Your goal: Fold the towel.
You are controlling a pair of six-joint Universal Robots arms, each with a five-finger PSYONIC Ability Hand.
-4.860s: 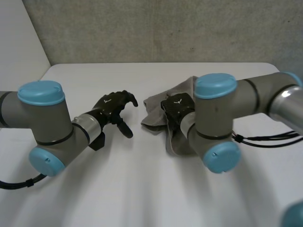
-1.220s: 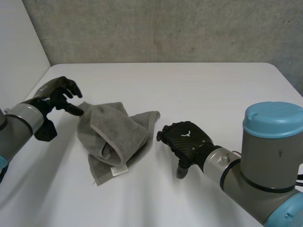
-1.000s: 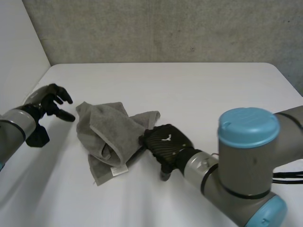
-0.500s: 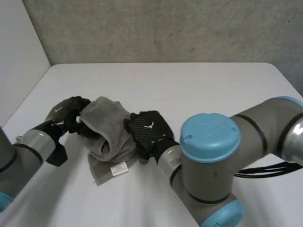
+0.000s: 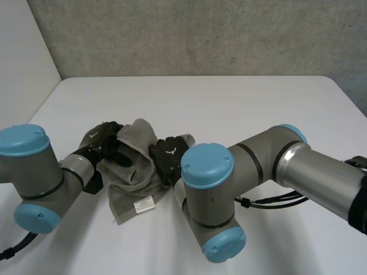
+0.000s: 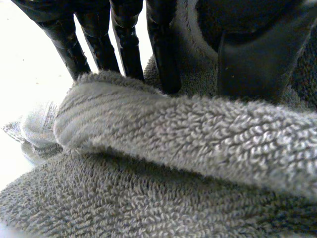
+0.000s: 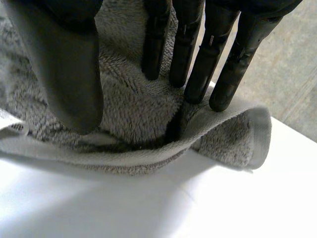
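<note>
This is looking like a robotics lab or test cell rather than a lived-in room. Two machine arms with grey joints and light-blue caps, the left arm (image 5: 40, 172) and the right arm (image 5: 258, 166), are reaching in over a plain white table (image 5: 229, 103), where a crumpled grey towel (image 5: 137, 137) is lying between them. A rough grey wall (image 5: 200, 34), looking like bare concrete, is running along the table's far edge. A flat white panel (image 5: 23, 51) is standing at its left side, closing off that corner of the work surface.
</note>
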